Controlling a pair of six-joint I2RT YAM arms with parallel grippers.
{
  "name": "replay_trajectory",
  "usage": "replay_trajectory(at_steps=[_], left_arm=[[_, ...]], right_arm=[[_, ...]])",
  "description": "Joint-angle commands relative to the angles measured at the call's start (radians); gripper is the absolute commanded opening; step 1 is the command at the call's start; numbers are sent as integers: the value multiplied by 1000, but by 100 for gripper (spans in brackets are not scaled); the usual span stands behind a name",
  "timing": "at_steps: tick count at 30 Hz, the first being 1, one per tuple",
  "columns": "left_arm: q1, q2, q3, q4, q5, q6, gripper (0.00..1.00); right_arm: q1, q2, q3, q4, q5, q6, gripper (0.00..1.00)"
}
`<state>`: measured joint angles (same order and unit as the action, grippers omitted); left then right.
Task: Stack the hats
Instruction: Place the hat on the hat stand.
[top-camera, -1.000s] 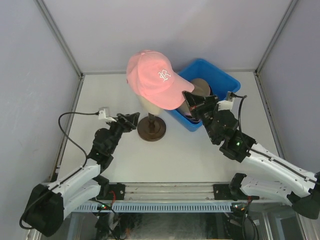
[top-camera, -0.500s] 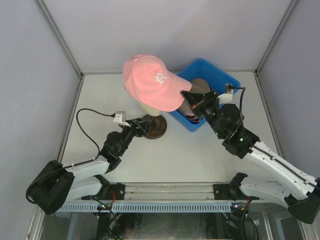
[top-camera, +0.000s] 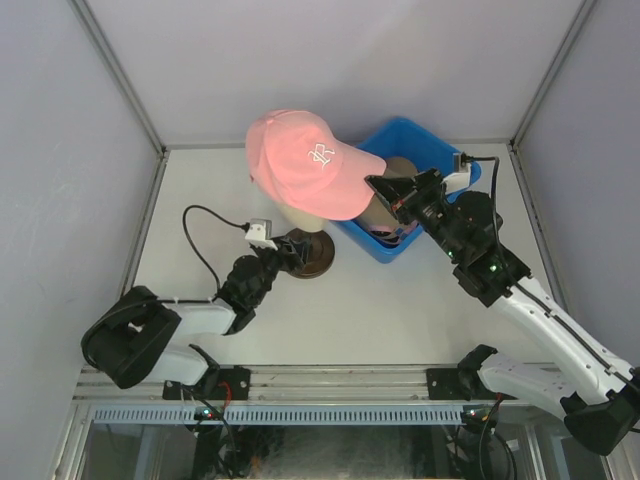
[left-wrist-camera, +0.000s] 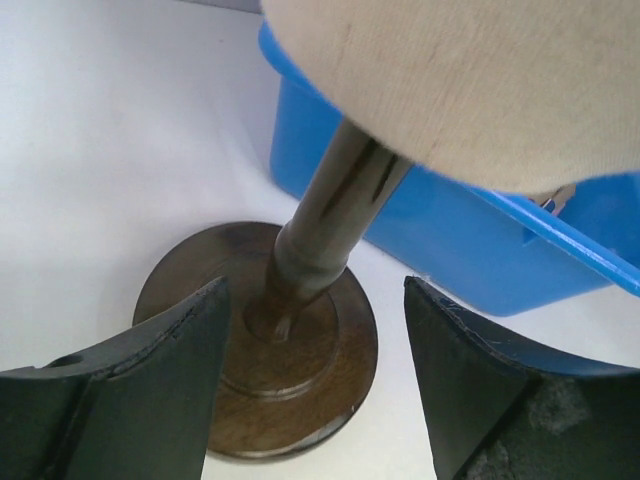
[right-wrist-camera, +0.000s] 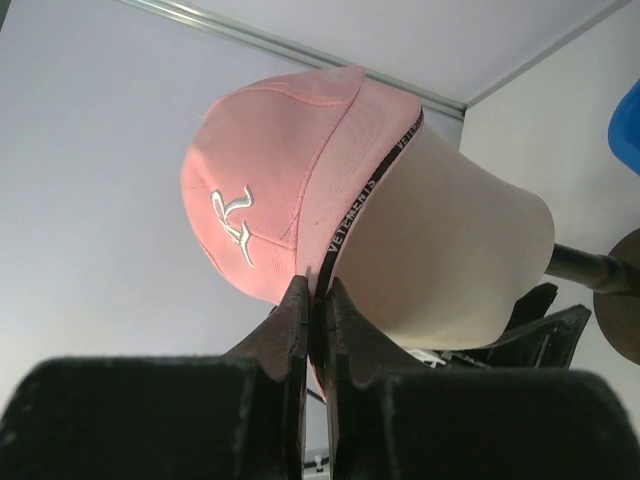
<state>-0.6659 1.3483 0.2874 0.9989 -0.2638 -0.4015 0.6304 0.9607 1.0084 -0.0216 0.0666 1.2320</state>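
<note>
Fingers (right-wrist-camera: 290, 325) of the right gripper (top-camera: 373, 184) are pressed together on the brim of the pink cap (top-camera: 300, 160). The cap sits on the head (right-wrist-camera: 450, 250), brim toward the bin (top-camera: 445, 160). Left gripper (left-wrist-camera: 315, 290) stands spread either side of the pole (left-wrist-camera: 340, 190), clear of it, low over the base (left-wrist-camera: 300, 420)

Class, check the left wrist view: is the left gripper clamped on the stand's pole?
No, the left gripper is open, its fingers apart from the pole on both sides.
</note>
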Motion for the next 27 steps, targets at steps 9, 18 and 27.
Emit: replay_trajectory(at_steps=[9, 18, 27], left_arm=[[-9, 238, 165, 306, 69, 73, 70], [-9, 301, 189, 383, 75, 73, 31], [-10, 244, 153, 388, -78, 86, 0]], right_arm=[[-83, 34, 36, 7, -208, 61, 0], [-109, 44, 36, 10, -229, 78, 0], [-94, 95, 65, 35, -213, 93, 0]])
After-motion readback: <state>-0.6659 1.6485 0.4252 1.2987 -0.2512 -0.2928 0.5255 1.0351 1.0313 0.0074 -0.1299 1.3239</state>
